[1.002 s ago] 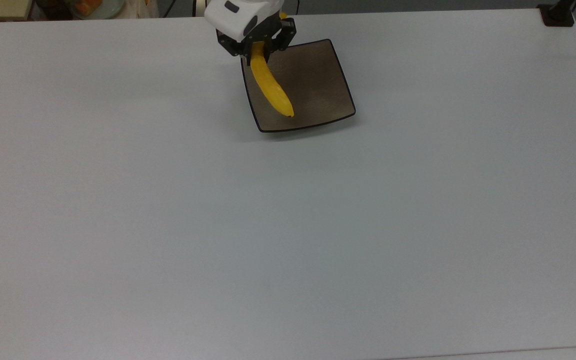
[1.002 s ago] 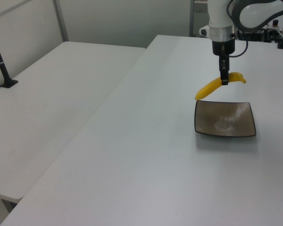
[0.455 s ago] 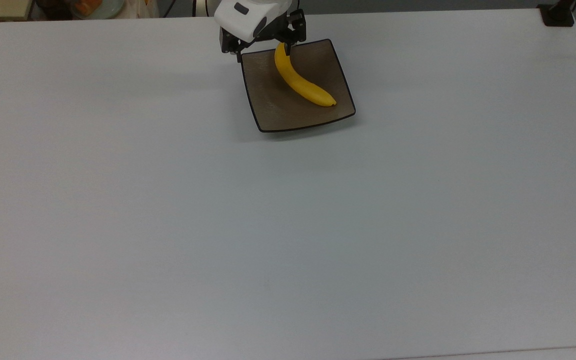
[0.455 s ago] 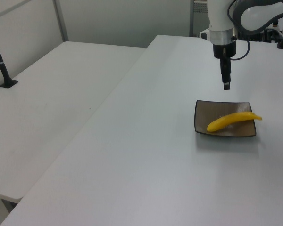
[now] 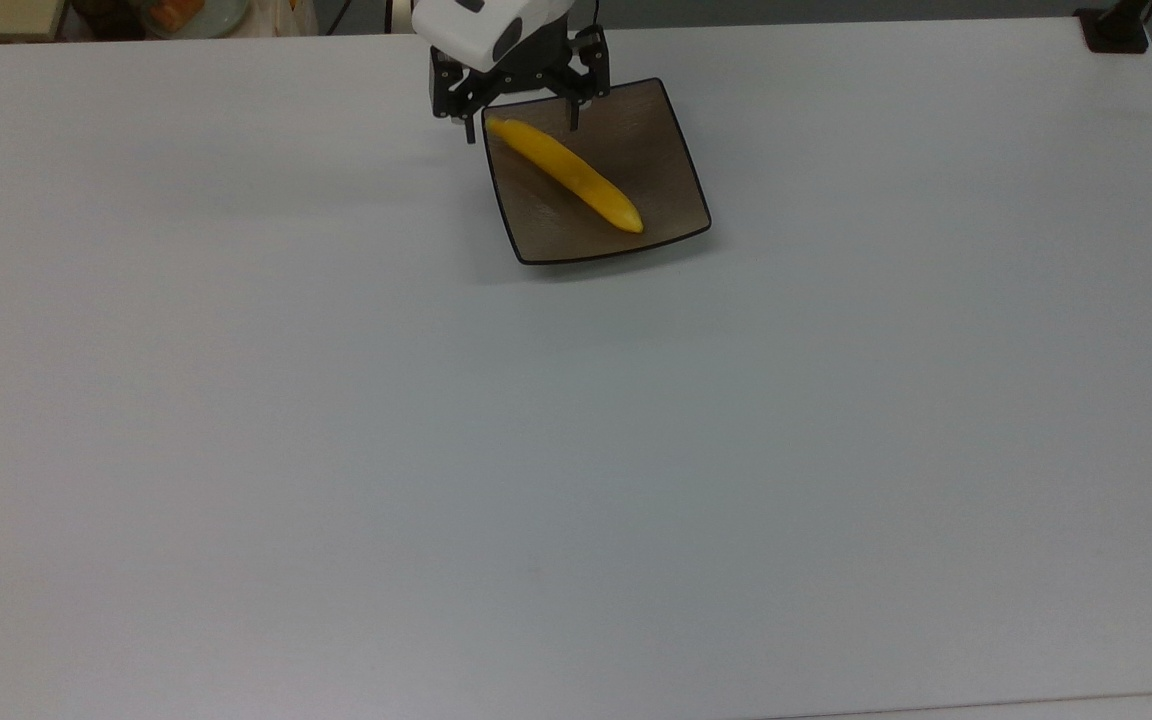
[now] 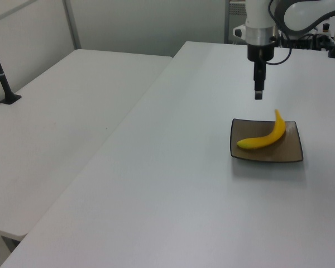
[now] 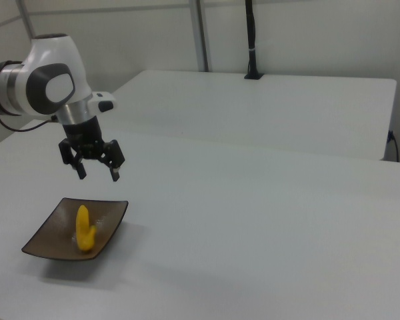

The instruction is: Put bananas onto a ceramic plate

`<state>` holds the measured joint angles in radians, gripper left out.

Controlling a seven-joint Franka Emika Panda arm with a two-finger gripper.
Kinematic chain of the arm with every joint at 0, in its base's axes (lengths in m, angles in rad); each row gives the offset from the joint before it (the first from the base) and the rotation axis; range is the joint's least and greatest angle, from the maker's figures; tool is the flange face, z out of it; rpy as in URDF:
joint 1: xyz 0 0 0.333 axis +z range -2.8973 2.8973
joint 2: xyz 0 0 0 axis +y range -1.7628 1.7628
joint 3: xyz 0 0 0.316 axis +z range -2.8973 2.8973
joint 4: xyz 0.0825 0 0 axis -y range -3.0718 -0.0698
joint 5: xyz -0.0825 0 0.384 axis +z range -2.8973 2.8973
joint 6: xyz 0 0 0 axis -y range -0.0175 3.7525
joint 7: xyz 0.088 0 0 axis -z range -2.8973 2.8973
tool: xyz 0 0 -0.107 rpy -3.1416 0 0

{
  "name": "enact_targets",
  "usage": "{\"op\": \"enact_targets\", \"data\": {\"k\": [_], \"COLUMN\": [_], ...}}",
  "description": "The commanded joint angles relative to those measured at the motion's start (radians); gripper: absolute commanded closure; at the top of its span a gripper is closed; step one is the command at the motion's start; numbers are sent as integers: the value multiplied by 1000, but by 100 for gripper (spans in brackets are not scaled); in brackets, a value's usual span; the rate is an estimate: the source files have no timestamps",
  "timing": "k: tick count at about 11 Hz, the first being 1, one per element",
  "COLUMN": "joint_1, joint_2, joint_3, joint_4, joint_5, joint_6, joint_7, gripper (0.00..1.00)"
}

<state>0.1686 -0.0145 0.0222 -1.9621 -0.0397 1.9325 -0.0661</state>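
A wide white table [image 5: 576, 450] carries the ceramic plate [image 5: 656, 160] near its far edge in the top view. Above the plate's far side hangs the white robot arm [image 7: 50, 83], its gripper [image 7: 99, 175] clear of the dish with fingers spread apart and nothing between them (the right view shows the gap plainly). The banana [image 5: 566, 175] lies on the plate, running slantwise across it from the corner under the gripper toward the opposite side, curved and bright yellow
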Motion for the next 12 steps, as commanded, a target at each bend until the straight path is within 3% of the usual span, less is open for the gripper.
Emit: {"op": "enact_targets", "data": {"k": [1, 2, 5, 8, 12], "joint_1": [-21, -30, -104, -133, -126], "joint_2": [86, 97, 105, 90, 33], "joint_3": [-4, -2, 70, 70, 39], "joint_4": [123, 123, 123, 173, 167], "joint_5": [18, 18, 6, -2, -11], "joint_6": [46, 84, 96, -116, -132], "joint_7": [80, 83, 75, 75, 71], "gripper": [0, 0, 0, 0, 0]}}
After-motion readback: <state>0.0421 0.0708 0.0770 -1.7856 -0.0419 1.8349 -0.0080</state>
